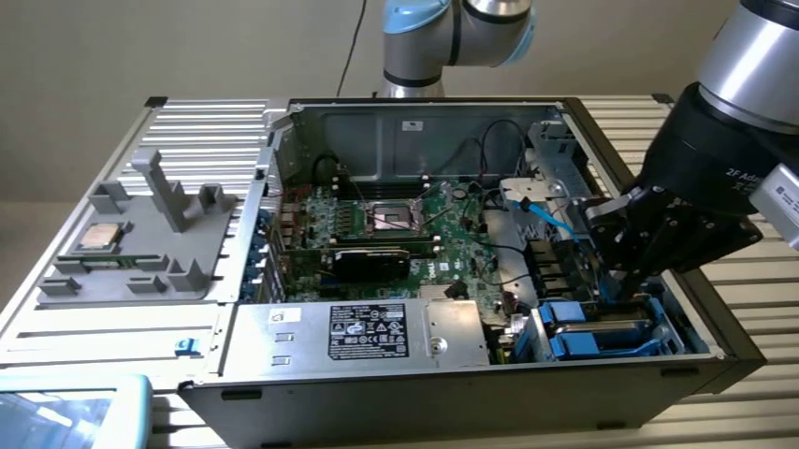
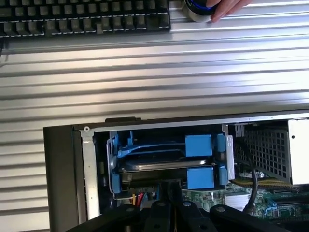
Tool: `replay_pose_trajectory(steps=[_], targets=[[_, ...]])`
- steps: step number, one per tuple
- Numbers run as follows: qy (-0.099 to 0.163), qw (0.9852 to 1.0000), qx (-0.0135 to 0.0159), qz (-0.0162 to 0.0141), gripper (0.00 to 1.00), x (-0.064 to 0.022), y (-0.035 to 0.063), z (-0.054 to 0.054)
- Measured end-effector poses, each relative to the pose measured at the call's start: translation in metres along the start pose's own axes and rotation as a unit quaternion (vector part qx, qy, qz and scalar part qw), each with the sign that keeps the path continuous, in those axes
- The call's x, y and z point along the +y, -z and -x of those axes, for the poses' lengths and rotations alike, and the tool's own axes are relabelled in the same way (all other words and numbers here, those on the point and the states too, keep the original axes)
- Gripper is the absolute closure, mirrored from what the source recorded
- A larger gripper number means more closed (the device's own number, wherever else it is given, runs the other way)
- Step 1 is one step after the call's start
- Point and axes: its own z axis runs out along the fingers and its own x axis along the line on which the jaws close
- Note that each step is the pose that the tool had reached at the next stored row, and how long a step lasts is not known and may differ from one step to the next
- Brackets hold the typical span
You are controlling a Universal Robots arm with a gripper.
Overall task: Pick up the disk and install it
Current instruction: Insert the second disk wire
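Looking first at the jaws, you see that the gripper point(image 1: 620, 267) is closed all the way, and you cannot tell from the pictures whether anything sits between its fingers; in the wrist view its dark parts point(image 2: 169, 215) hang just above the blue drive cage. The disk point(image 2: 161, 164) lies inside this cage, a flat grey body between blue plastic side pieces, with a curved blue bar across the top of it. In the exterior view you find the same blue carrier point(image 1: 600, 332) in the front corner of the computer case point(image 1: 437, 402), on the exterior view's right, directly under the black wrist of the arm. Going outward, the open case shows you a green main board point(image 1: 399, 234) with black cables over it, a blue flat cable point(image 1: 549, 220) near the gripper, and a silver box with a black label point(image 1: 369, 332) along the front wall of the case. On the exterior view's left, well apart from the gripper, a grey holder point(image 1: 144, 243) stands on the ribbed metal table point(image 1: 100, 327), and a small square silver chip point(image 1: 100, 238) rests on it. In the wrist view, beyond the case, a black keyboard point(image 2: 82, 17) lies on the same table, and the fingers of a person point(image 2: 227, 8) touch a round object with a blue ring point(image 2: 198, 9) beside it.
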Motion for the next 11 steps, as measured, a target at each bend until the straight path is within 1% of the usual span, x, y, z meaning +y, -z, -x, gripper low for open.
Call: replay_pose_trajectory(steps=[3,6,8,11], targets=[[0.004,1.0,0.0,-0.0026,0.89,0.0014,-0.0025,-0.0005],[0.008,0.9999,0.0009,-0.0085,0.89,0.0015,-0.0036,-0.0017],[0.01,0.9999,0.0014,-0.0111,0.89,0.0017,-0.0045,-0.0027],[0.013,0.9998,0.0015,-0.0127,0.89,0.0029,-0.0074,-0.003]])
